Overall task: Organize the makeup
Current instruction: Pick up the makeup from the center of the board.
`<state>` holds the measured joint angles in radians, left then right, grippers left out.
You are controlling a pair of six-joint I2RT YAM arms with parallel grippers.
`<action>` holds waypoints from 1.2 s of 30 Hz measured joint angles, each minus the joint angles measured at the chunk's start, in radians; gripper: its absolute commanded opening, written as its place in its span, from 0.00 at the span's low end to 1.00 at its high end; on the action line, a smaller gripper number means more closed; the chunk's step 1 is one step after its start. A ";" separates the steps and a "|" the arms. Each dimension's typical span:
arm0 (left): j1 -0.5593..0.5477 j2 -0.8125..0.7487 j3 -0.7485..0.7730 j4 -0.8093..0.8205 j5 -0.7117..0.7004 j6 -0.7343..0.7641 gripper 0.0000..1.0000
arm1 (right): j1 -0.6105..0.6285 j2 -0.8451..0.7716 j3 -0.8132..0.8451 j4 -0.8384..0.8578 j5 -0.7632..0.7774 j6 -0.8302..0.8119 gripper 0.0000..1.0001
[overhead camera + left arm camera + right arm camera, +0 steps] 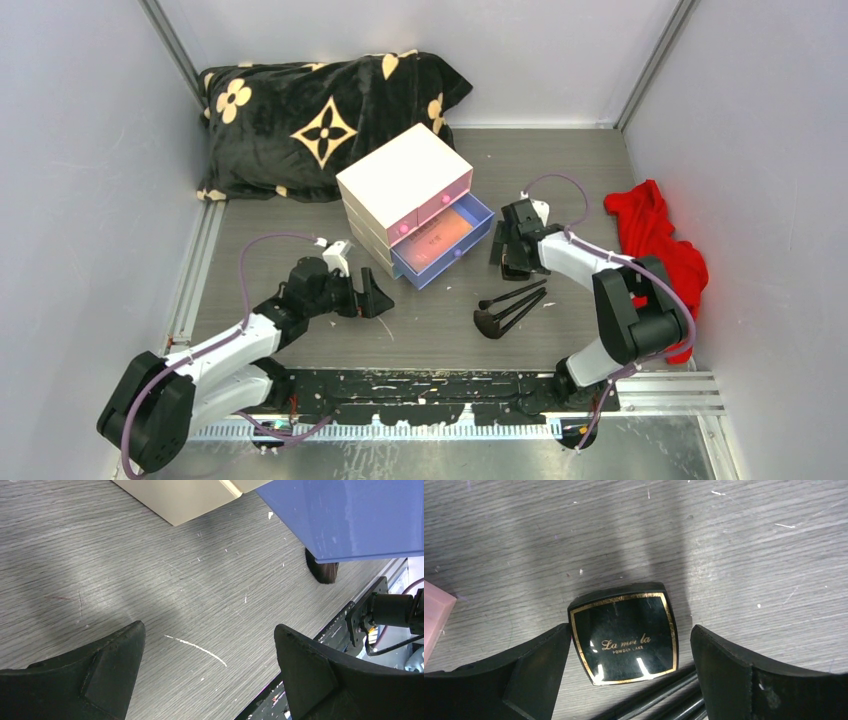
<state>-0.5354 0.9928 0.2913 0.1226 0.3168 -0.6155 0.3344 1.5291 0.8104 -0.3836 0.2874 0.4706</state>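
A black compact with a gold border (624, 632) lies flat on the table between the open fingers of my right gripper (630, 628), which hangs just above it; the left finger's tip is at its edge. In the top view my right gripper (510, 257) covers it. Black-handled brushes (510, 305) lie just in front, their handles (659, 700) next to the compact. An iridescent pink palette (440, 231) lies in the open blue drawer (470, 225). My left gripper (375, 297) is open and empty, low over bare table (210, 630) beside the drawer (350, 515). A brush head (322, 572) shows under the drawer's edge.
The cream drawer box (405, 180) stands mid-table with its blue drawer pulled out. A black flowered pillow (320, 115) lies at the back left. A red cloth (655, 240) lies at the right wall. A pink corner (434, 615) shows left of the compact; I cannot tell what it is.
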 measured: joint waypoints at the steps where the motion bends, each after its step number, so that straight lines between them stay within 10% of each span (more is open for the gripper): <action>1: 0.002 0.000 0.000 0.000 0.001 0.000 1.00 | -0.003 0.003 0.000 0.006 -0.003 -0.002 0.92; 10: 0.009 -0.005 0.000 -0.001 0.010 0.000 1.00 | -0.036 0.033 -0.002 0.069 -0.036 -0.011 0.84; 15: 0.013 -0.029 0.000 -0.003 0.011 0.000 1.00 | -0.042 0.035 -0.011 0.100 -0.035 -0.022 0.26; 18: 0.014 -0.044 0.000 -0.005 0.012 0.000 1.00 | -0.047 0.031 -0.016 0.115 -0.047 -0.023 0.08; 36: 0.014 -0.070 -0.011 -0.008 0.013 -0.003 1.00 | -0.062 -0.210 0.035 -0.074 -0.085 -0.018 0.01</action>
<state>-0.5213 0.9230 0.2798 0.1146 0.3302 -0.6186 0.2726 1.3193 0.8459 -0.4580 0.2024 0.4530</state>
